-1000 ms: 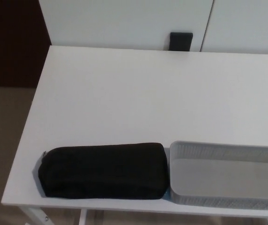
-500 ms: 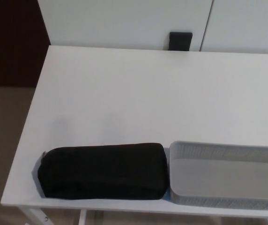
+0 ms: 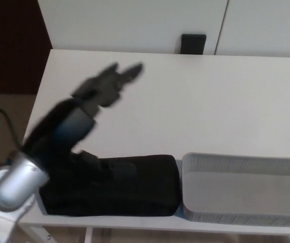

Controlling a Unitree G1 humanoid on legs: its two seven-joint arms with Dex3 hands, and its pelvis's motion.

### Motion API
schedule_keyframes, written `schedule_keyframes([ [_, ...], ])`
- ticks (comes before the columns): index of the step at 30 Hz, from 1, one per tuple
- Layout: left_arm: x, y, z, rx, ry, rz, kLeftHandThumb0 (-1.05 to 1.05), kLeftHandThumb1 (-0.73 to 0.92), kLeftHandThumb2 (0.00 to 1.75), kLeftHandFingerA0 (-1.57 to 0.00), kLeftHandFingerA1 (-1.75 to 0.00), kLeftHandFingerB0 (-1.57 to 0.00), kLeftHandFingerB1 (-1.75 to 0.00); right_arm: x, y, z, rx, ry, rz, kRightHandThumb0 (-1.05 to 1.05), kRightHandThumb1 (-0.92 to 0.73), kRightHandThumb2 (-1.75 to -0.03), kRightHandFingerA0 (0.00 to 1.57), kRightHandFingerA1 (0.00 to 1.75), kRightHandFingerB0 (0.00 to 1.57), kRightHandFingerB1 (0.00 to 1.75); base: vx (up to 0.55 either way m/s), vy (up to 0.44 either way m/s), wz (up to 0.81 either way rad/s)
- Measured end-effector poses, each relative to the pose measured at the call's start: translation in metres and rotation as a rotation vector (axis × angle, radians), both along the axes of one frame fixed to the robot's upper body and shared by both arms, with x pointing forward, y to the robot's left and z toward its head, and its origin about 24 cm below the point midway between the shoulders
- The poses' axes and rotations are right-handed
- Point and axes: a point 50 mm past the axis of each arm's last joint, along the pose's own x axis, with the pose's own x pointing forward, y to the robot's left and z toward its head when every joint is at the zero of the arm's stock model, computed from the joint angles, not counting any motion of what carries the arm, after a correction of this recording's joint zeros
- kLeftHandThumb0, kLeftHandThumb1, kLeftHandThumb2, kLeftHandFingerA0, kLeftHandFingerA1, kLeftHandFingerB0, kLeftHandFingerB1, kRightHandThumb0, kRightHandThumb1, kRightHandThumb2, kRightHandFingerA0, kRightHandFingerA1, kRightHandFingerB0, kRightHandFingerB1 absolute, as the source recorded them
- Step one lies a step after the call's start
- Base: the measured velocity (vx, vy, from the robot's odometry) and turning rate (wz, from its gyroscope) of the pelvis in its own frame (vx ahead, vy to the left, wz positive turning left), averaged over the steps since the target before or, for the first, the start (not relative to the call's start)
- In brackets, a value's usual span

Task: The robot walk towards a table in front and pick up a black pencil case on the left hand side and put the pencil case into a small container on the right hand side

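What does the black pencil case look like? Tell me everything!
The black pencil case is long, soft-looking and puffy, like fabric. It lies flat along the front edge of the white table, its right end close against the grey mesh container. The robot's blurred left arm hides its left part.

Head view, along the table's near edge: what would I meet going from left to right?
Robot's left arm → black pencil case → grey mesh container.
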Motion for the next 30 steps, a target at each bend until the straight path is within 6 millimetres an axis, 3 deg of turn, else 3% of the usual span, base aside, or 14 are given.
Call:
schedule_keyframes([
  [2, -0.001, -0.007, -0.006, 0.046, 0.024, -0.023, -0.46, 0.34, 0.65, 0.0, 0.0, 0.0, 0.0, 0.0, 0.0, 0.0, 0.0, 0.0, 0.002, -0.43, -0.53, -0.78, 0.52, 0.55, 0.31, 0.45, 0.0, 0.0, 0.0],
  [3, -0.002, -0.01, -0.01, 0.069, 0.037, -0.032, -0.45, 0.34, 0.64, 0.0, 0.0, 0.0, -0.01, 0.0, 0.0, 0.0, 0.0, 0.0, 0.002, -0.35, -0.65, -0.6, 0.59, 0.45, 0.38, 0.35, 0.0, 0.0, 0.0],
  [7, -0.006, -0.018, -0.023, 0.174, 0.088, -0.051, -0.45, 0.34, 0.64, 0.0, 0.0, 0.0, -0.01, 0.002, 0.0, 0.001, 0.0, -0.004, 0.003, -0.35, -0.65, -0.6, 0.6, 0.44, 0.39, 0.35, 0.0, 0.0, 0.0],
  [9, -0.007, -0.02, -0.03, 0.228, 0.113, -0.052, -0.45, 0.34, 0.65, 0.0, 0.0, 0.0, -0.01, 0.003, 0.0, 0.001, -0.001, -0.007, 0.003, -0.43, -0.53, -0.79, 0.52, 0.55, 0.32, 0.46, 0.0, 0.0, 0.0],
  [10, -0.008, -0.02, -0.031, 0.245, 0.12, -0.051, -0.47, 0.34, 0.65, 0.0, 0.0, 0.0, -0.01, 0.004, 0.0, 0.001, -0.001, -0.008, 0.003, -0.35, -0.65, -0.59, 0.57, 0.44, 0.39, 0.36, 0.0, 0.0, 0.0],
  [12, -0.009, -0.02, -0.035, 0.284, 0.132, -0.046, -0.48, 0.35, 0.67, 0.0, 0.0, 0.0, -0.03, 0.004, 0.0, 0.001, -0.002, -0.01, 0.003, -0.36, -0.64, -0.6, 0.58, 0.45, 0.38, 0.36, 0.0, 0.0, 0.0],
  [13, -0.01, -0.018, -0.039, 0.331, 0.145, -0.037, -0.47, 0.35, 0.67, 0.0, 0.0, 0.0, -0.04, 0.006, 0.001, 0.002, -0.002, -0.013, 0.004, -0.43, -0.52, -0.78, 0.51, 0.55, 0.32, 0.47, 0.0, 0.0, 0.0],
  [15, -0.011, -0.016, -0.041, 0.376, 0.15, -0.023, -0.47, 0.35, 0.67, 0.0, 0.0, 0.0, -0.04, 0.006, 0.001, 0.002, -0.002, -0.015, 0.004, -0.43, -0.52, -0.78, 0.51, 0.55, 0.32, 0.46, 0.0, 0.0, 0.0],
  [16, -0.012, -0.015, -0.041, 0.391, 0.149, -0.018, -0.45, 0.34, 0.65, 0.0, 0.0, 0.0, -0.04, 0.007, 0.001, 0.002, -0.002, -0.016, 0.004, -0.36, -0.65, -0.59, 0.57, 0.45, 0.38, 0.36, 0.0, 0.0, 0.0],
  [21, -0.015, -0.009, -0.04, 0.489, 0.13, 0.021, -0.32, 0.23, 0.57, 0.0, -0.03, 0.0, -0.03, 0.01, 0.001, 0.003, -0.003, -0.024, 0.006, -0.36, -0.64, -0.6, 0.56, 0.45, 0.38, 0.36, 0.0, 0.0, 0.0],
  [22, -0.015, -0.008, -0.04, 0.502, 0.123, 0.028, -0.3, 0.22, 0.57, 0.0, -0.04, 0.0, -0.05, 0.011, 0.001, 0.003, -0.003, -0.025, 0.006, -0.42, -0.51, -0.79, 0.49, 0.55, 0.31, 0.47, 0.0, 0.0, 0.0],
  [25, -0.017, -0.007, -0.038, 0.539, 0.101, 0.052, -0.3, 0.22, 0.59, 0.0, -0.09, 0.0, -0.08, 0.011, 0.001, 0.004, -0.003, -0.026, 0.007, -0.42, -0.51, -0.79, 0.49, 0.54, 0.31, 0.46, 0.0, 0.0, 0.0],
  [26, -0.017, -0.006, -0.038, 0.552, 0.091, 0.06, -0.31, 0.22, 0.58, 0.0, -0.08, 0.0, -0.07, 0.011, 0.001, 0.004, -0.003, -0.026, 0.007, -0.34, -0.64, -0.59, 0.56, 0.44, 0.37, 0.36, 0.0, 0.0, 0.0],
  [30, -0.019, -0.004, -0.036, 0.598, 0.06, 0.096, -0.39, 0.28, 0.59, 0.0, 0.0, 0.0, -0.01, 0.012, 0.001, 0.004, -0.004, -0.026, 0.008, -0.36, -0.64, -0.6, 0.57, 0.45, 0.38, 0.36, 0.0, 0.0, 0.0],
])
